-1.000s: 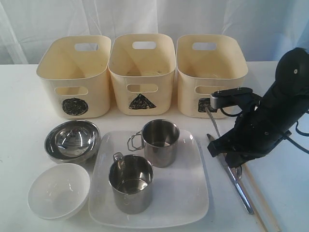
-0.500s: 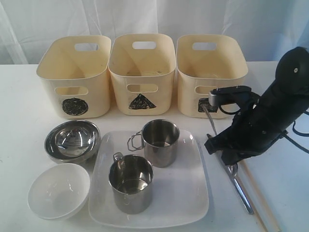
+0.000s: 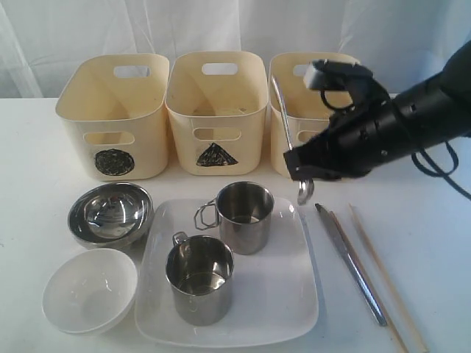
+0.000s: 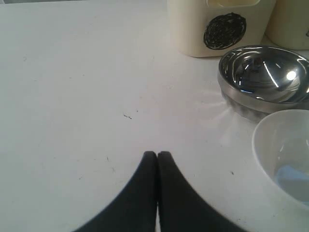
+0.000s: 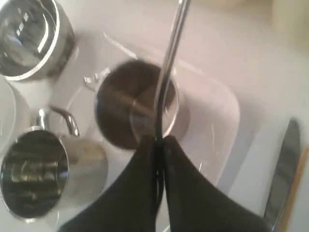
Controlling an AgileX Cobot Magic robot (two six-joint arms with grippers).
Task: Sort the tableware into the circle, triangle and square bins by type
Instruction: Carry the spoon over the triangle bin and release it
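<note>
My right gripper (image 3: 294,165) is shut on a steel spoon (image 3: 282,121) and holds it in the air in front of the square bin (image 3: 302,103), handle up and bowl end hanging down. From the right wrist, the gripper (image 5: 159,140) hangs over a steel mug (image 5: 136,104) on the white plate (image 5: 217,111). Two mugs (image 3: 246,217) (image 3: 200,279) stand on the square plate (image 3: 272,309). A steel bowl (image 3: 110,213) and a white bowl (image 3: 90,290) sit to its left. My left gripper (image 4: 157,153) is shut and empty over bare table near the steel bowl (image 4: 263,79).
The circle bin (image 3: 118,118) and triangle bin (image 3: 215,110) stand at the back beside the square bin. A steel knife (image 3: 353,265) and wooden chopsticks (image 3: 390,287) lie on the table right of the plate.
My right gripper has lifted the spoon off the table and swung up and left to the front of the square bin. The knife and chopsticks lie uncovered.
</note>
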